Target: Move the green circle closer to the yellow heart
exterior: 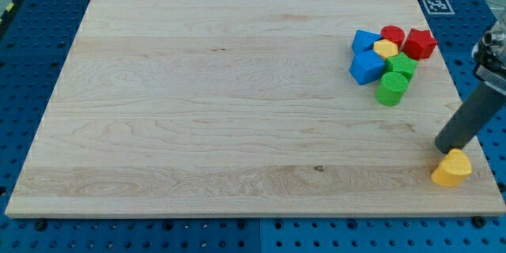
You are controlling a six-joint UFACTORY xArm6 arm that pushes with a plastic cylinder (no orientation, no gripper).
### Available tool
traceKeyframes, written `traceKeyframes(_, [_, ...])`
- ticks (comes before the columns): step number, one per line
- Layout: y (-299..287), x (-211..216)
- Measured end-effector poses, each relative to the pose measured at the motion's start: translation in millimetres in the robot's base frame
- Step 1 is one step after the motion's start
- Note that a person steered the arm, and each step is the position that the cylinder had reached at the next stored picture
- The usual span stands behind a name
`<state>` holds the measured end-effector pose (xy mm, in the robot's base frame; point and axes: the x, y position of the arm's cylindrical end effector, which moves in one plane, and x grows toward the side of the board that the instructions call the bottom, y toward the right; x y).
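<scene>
The green circle [391,88] is a green cylinder at the lower edge of a block cluster at the view's upper right. The yellow heart [451,168] lies alone near the board's lower right corner. My tip [443,149] is the lower end of a dark rod that comes in from the view's right edge. It rests just above and left of the yellow heart, touching or almost touching it. The tip is well below and to the right of the green circle.
The cluster also holds a green star-like block [402,66], two blue blocks [367,67] [364,41], a small yellow block [386,49], a red cylinder [392,35] and a red star-like block [420,43]. A wooden board [221,103] lies on a blue perforated table.
</scene>
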<state>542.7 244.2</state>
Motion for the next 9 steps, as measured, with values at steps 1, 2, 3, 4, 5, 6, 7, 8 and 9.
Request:
traceKeyframes(1, [-8.0,0.0])
traceKeyframes(2, [-17.3,-6.0])
traceKeyframes(3, [-84.7,-35.8])
traceKeyframes(4, [-130.7,-77.7])
traceKeyframes(5, [-128.9,-115.8])
traceKeyframes(6, [-92.4,-123.1])
traceKeyframes(7, [-46.0,-99.9])
traceKeyframes(8, [-14.5,-69.4])
traceKeyframes(9, [-10.9,-70.5])
